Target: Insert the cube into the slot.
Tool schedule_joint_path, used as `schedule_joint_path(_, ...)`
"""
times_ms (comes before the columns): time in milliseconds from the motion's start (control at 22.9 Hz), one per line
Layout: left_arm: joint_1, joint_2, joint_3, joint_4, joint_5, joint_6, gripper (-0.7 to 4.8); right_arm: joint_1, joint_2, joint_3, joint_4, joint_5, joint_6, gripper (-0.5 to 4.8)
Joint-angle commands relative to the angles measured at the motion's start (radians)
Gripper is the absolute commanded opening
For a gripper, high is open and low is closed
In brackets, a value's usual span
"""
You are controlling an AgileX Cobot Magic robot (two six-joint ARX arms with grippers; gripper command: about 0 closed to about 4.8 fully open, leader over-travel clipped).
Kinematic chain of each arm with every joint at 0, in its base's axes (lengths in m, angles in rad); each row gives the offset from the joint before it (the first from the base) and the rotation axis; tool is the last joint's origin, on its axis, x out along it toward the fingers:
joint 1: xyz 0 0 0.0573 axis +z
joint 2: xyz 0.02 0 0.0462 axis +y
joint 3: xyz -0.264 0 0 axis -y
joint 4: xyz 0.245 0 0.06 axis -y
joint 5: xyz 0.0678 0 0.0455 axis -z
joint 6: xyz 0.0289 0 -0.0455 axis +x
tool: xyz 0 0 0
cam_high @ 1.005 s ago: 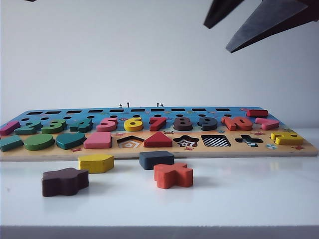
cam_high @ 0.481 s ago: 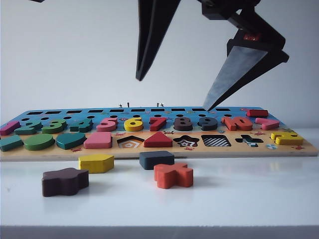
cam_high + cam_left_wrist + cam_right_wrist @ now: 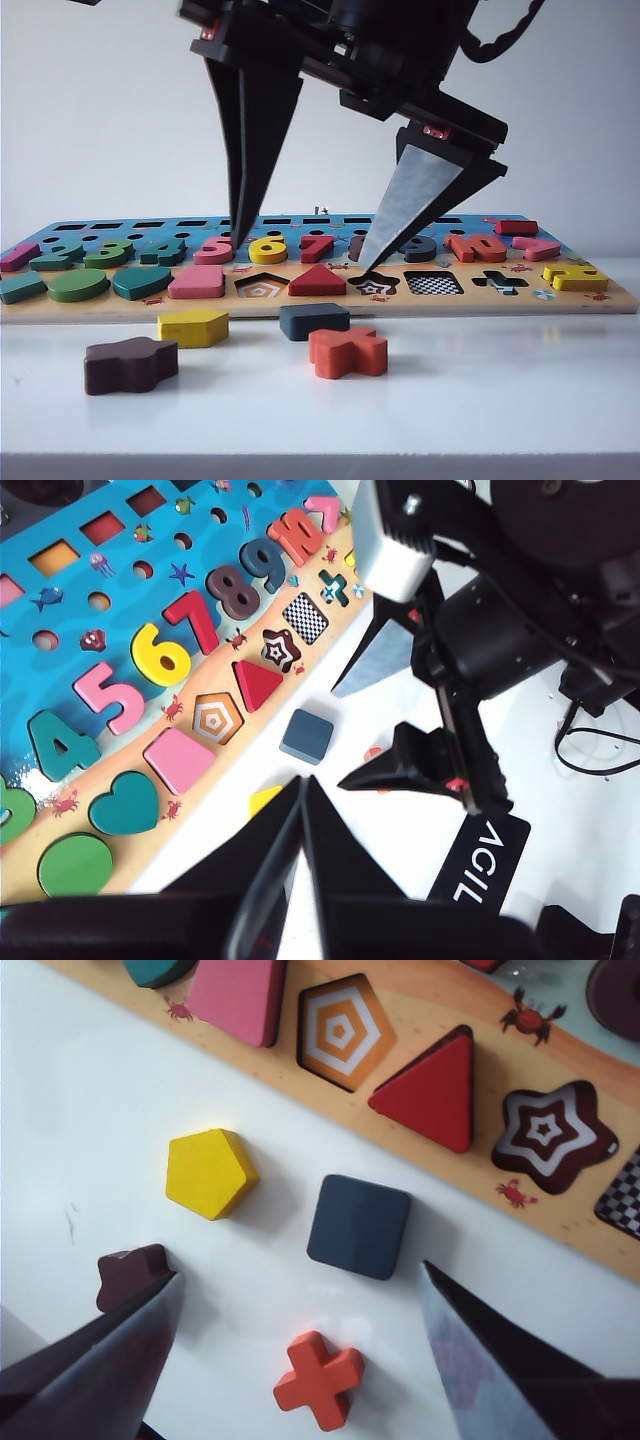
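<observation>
- Table (image 3: 520,390): white, carries the board and four loose blocks in front of it.
- Puzzle board (image 3: 610,298): long, blue top with a tan front strip. Coloured numbers sit along the blue part, shapes and recesses along the strip.
- Right gripper (image 3: 300,255): hangs over the middle of the board in the exterior view, fingers spread wide, tips pointing down, holding nothing. In its own wrist view the two fingers flank the loose blocks, with the cube between them.
- Left gripper (image 3: 302,785): above the table's near side, looking down at the board and the right arm. Fingers pressed together at the tips, nothing between them.
- Brown wavy block (image 3: 130,364): on the table, farthest left of the loose pieces.
- Orange cross block (image 3: 347,352): on the table, just in front of the cube.
- Yellow pentagon block (image 3: 192,327): on the table, near the board's front edge.
- Cube (image 3: 358,1226): dark navy, lying flat on the table just in front of the board, below the red triangle (image 3: 432,1094). Free of both grippers.
- Slot (image 3: 433,283): checkerboard floor, empty, between the star recess (image 3: 374,285) and the cross recess (image 3: 499,282). Well apart from the cube.
</observation>
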Motion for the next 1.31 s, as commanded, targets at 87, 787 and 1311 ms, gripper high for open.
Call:
schedule_joint_path(87,0.001,0.002,0.005,0.027,0.002,0.004,0.17,0.005,0.021,0.008,0.029,0.031,0.000,4.16)
schedule_joint_path(787,0.001,0.002,0.005,0.019,0.002,0.004,0.17,0.005,0.103,0.007,0.052,0.079,-0.001,3.48)
schedule_joint_path(1311,0.001,0.002,0.005,0.003,0.002,0.004,0.17,0.004,0.107,0.007,0.053,0.103,-0.004,2.68)
